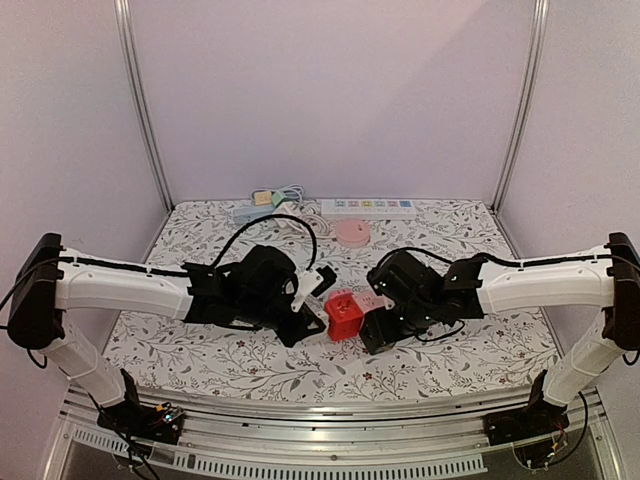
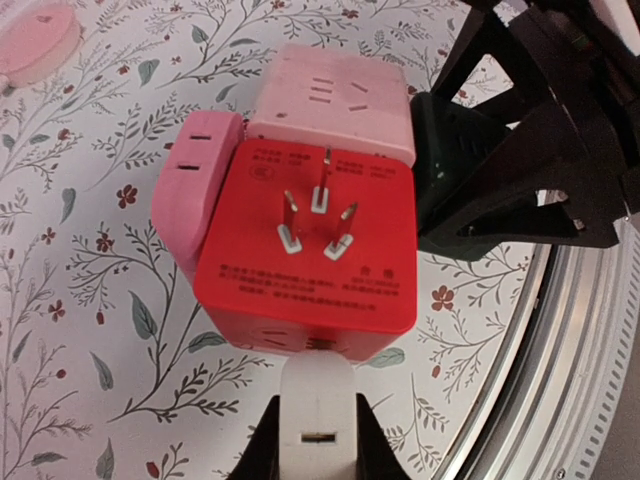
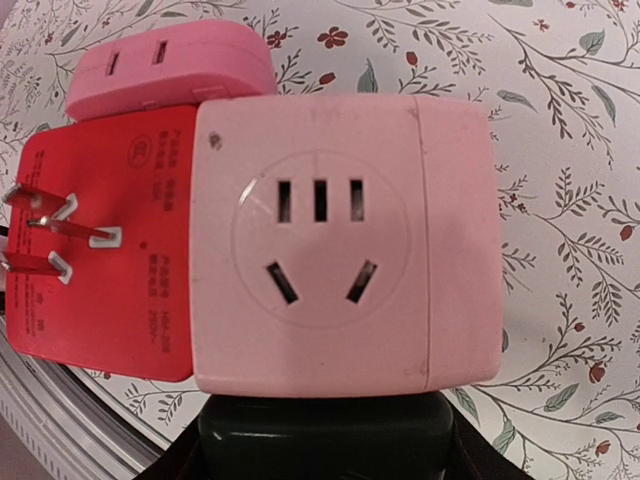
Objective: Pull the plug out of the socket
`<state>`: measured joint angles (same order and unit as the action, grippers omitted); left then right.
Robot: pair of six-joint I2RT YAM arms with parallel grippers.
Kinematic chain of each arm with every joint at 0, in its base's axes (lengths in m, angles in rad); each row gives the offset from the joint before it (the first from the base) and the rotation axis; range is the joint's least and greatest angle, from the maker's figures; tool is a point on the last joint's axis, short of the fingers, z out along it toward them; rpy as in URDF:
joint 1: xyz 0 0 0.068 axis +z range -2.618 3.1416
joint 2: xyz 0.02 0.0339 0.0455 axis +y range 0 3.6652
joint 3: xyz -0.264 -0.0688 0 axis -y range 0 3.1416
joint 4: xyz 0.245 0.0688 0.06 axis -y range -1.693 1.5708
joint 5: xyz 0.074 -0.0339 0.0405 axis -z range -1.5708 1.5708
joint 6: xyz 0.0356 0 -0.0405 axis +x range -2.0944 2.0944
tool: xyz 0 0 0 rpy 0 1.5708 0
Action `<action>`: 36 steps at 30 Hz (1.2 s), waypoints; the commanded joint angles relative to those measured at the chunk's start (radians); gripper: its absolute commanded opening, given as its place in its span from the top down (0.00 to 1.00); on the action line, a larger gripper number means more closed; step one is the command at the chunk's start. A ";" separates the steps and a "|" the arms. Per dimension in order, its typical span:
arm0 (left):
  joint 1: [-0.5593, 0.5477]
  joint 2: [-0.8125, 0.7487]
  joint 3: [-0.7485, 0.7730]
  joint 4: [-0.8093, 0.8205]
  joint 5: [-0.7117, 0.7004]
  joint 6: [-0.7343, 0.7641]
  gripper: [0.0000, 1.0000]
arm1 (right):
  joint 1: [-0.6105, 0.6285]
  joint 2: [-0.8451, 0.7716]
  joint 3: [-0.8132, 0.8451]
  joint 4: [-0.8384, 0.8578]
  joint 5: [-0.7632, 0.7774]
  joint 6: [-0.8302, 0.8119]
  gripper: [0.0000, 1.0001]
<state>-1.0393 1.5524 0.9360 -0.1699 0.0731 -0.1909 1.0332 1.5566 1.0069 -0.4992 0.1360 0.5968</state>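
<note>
A red cube socket (image 1: 345, 315) lies between both grippers, its three prongs facing up (image 2: 300, 250). A pale pink cube socket (image 2: 330, 100) and a small pink adapter (image 2: 195, 190) are joined to it. My left gripper (image 2: 316, 445) is shut on a white plug (image 2: 316, 400) whose far end meets the red cube's near side. My right gripper (image 3: 320, 455) is shut on a black plug (image 3: 320, 435) seated against the pale pink cube (image 3: 340, 250). In the top view, the left gripper (image 1: 312, 287) is left of the cube and the right gripper (image 1: 378, 322) is right of it.
A white power strip (image 1: 367, 207) lies along the back wall, with a second strip and coiled cables (image 1: 265, 203) to its left. A round pink object (image 1: 351, 232) sits behind the cube. A black cable (image 1: 270, 222) loops over the left arm. The table's metal front edge (image 2: 560, 350) is close.
</note>
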 commanded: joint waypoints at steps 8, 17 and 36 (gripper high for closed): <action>0.022 -0.034 0.000 -0.030 0.018 -0.019 1.00 | 0.007 -0.047 -0.075 0.092 0.100 -0.114 0.56; 0.024 -0.038 -0.005 -0.032 0.021 -0.019 1.00 | 0.008 -0.047 -0.080 0.103 0.128 -0.120 0.56; 0.025 -0.049 -0.017 -0.029 0.018 -0.019 1.00 | -0.066 0.014 0.014 -0.032 0.116 0.038 0.59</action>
<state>-1.0279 1.5291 0.9329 -0.2001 0.0898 -0.2035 0.9646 1.5745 0.9741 -0.5564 0.2287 0.6109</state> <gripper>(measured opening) 0.144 0.586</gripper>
